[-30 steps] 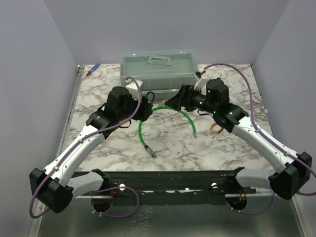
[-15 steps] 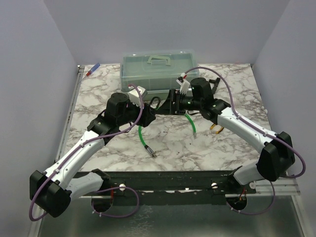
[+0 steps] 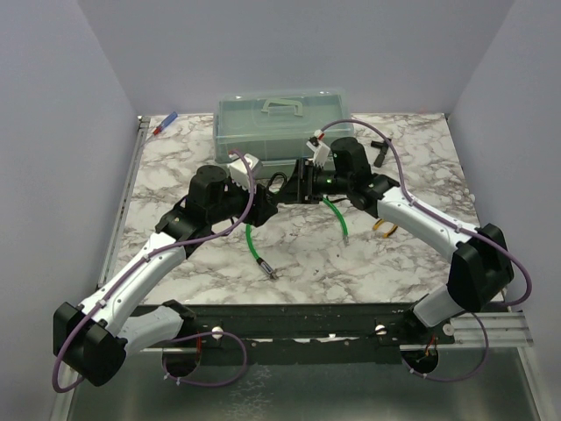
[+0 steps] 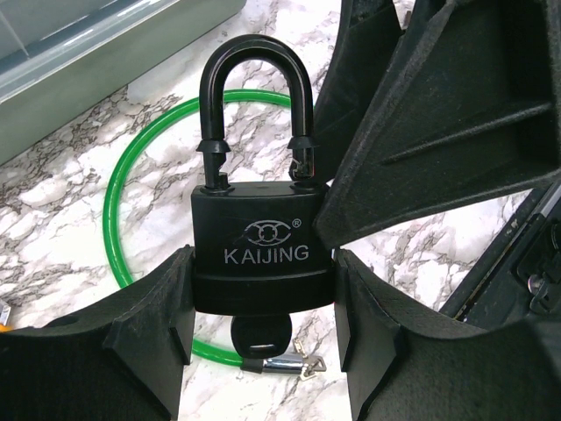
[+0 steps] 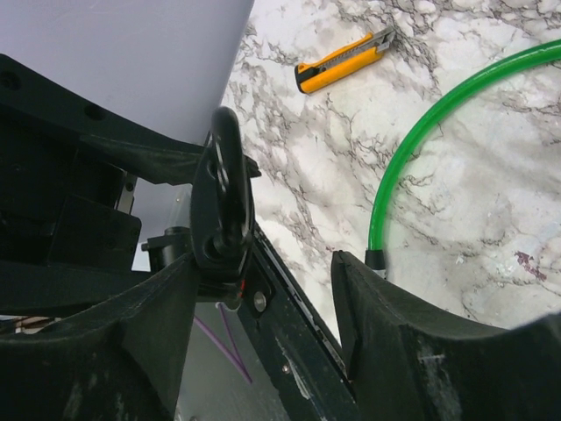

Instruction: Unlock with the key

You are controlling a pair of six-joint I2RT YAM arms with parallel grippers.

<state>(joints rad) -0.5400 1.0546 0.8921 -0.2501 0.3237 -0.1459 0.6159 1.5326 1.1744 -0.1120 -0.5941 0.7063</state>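
My left fingers (image 4: 175,303) are closed on the body of the padlock (image 4: 261,254). The key (image 4: 261,337) sits in its underside, with the black head between these fingers and its long axis in line with the padlock. My right fingers (image 5: 386,324) are open and hold nothing; they stand beside the shackle end, so I judge they are closing in for the shackle.

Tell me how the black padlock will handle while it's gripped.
The padlock looks solid, probably rigid and heavy for its size. Its smooth sides might slip or twist in the left gripper under torque. The key beneath it looks tiny, perhaps easily bent.
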